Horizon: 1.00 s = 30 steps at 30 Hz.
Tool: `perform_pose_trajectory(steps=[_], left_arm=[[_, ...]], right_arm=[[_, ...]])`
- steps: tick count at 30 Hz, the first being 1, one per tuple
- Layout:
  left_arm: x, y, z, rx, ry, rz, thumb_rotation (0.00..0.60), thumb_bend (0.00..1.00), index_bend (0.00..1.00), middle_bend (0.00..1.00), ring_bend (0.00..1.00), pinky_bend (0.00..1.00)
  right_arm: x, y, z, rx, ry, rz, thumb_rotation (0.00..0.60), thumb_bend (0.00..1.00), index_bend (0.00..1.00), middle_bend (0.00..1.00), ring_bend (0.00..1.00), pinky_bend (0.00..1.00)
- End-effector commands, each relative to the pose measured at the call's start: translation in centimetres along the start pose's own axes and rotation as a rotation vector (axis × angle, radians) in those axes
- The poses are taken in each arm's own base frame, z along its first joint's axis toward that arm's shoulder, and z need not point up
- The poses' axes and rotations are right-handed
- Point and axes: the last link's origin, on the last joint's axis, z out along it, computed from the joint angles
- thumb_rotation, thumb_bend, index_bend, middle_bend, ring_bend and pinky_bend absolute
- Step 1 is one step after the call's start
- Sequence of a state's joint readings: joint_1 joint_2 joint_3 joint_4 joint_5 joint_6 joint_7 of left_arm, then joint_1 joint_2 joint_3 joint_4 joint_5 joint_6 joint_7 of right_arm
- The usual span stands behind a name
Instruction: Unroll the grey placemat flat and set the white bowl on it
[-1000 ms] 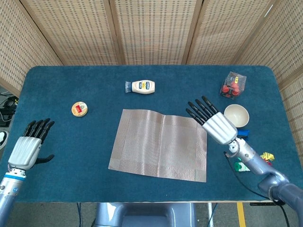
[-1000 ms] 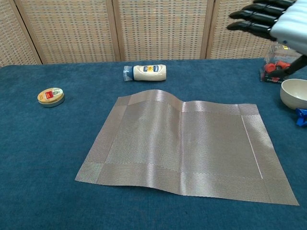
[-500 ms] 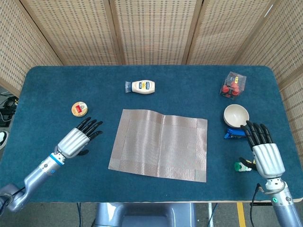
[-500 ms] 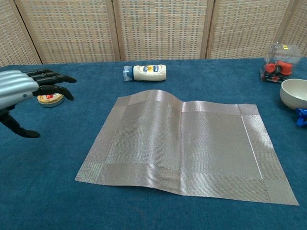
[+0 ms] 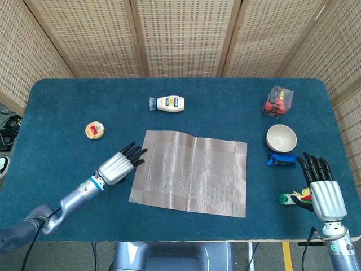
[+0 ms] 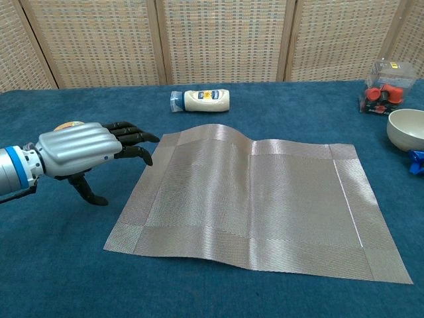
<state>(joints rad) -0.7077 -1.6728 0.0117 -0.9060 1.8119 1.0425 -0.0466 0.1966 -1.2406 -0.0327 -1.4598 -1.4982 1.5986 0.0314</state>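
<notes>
the placemat (image 5: pixel 189 172) lies unrolled on the table (image 5: pixel 56 113), though a low ridge runs front to back through its left half. my left hand (image 5: pixel 117 166) hovers just left of the mat's left edge, empty, fingers spread toward it. i'd press flat and sweep across the ridge, not push the edge sideways and bunch it. the bowl (image 5: pixel 281 137) sits upright to the right of the mat, clear of it. my right hand (image 5: pixel 326 195) waits nearer than the bowl, right of the mat; empty and open, i think

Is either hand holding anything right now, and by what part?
Nothing is held. The left hand is open beside the grey placemat; the right hand is open too.
</notes>
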Motion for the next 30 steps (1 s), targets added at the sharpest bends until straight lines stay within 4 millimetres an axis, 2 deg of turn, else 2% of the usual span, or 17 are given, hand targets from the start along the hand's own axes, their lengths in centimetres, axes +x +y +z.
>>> perform_pose_trajectory(steps=[1,19,24,30], left_arm=[[-0.2,0.3,0.3,-0.009,-0.003,0.003,0.600,0.00,0.22,0.00,0.00,0.00],[-0.3,2.0,1.9,-0.031,0.013,0.015,0.600,0.03,0.22,0.00,0.00,0.00],[0.0,2.4,2.2,-0.039,0.025,0.012,0.600,0.15,0.23,0.00,0.00,0.00],[0.3,2.6,2.4,-0.040,0.034,0.005,0.600,0.21,0.23,0.00,0.00,0.00]], right_arm=[[0.1,0.1,0.0,-0.002,0.002,0.002,0.600,0.00,0.00,0.00,0.00,0.00],[0.3,-0.3,-0.2,0.015,-0.002,0.018,0.600,0.00,0.00,0.00,0.00,0.00],[0.5,-0.5,-0.3,0.022,0.005,0.021,0.600,0.00,0.00,0.00,0.00,0.00],[0.6,-0.6,-0.5,0.030,0.008,0.027,0.600,0.00,0.00,0.00,0.00,0.00]])
